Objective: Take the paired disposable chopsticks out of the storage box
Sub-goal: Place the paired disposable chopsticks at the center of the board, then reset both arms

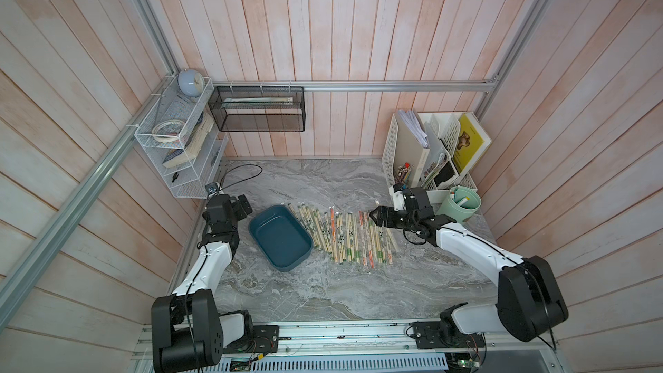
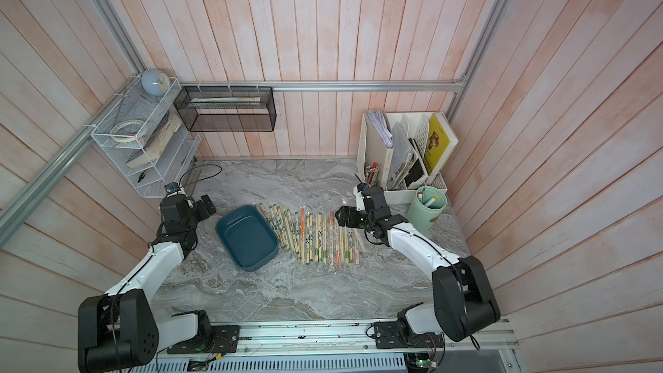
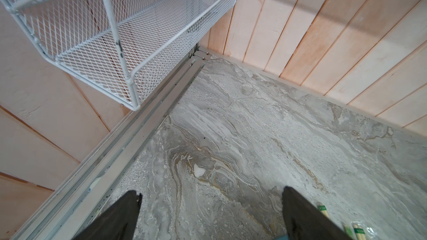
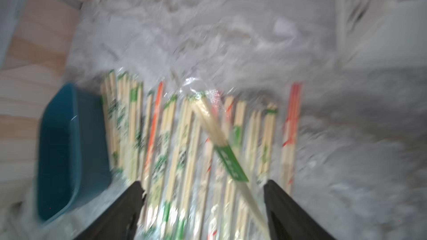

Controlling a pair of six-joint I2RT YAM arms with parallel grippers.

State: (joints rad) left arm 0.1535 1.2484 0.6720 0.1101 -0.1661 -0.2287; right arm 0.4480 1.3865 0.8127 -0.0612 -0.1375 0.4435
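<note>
Chopsticks [image 1: 344,238] in row on worktop [image 1: 323,292], at box's [image 1: 280,242] 3 o'clock (one pair crosswise on top). Right pincer [image 1: 374,215] spread above row's 1 o'clock end. Left pincer [image 3: 210,192] spread, at box's 10 o'clock.

White-shelled arms [image 1: 211,263], bulky black joints [image 1: 531,296]

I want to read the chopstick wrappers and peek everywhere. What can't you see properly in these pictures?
- Print on the paired disposable chopsticks: smeared by motion blur in the right wrist view, too small in both top views.
- Inside the black mesh basket: veiled by its mesh in both top views.
- Left gripper: cut off by the left wrist view's bottom edge.
</note>
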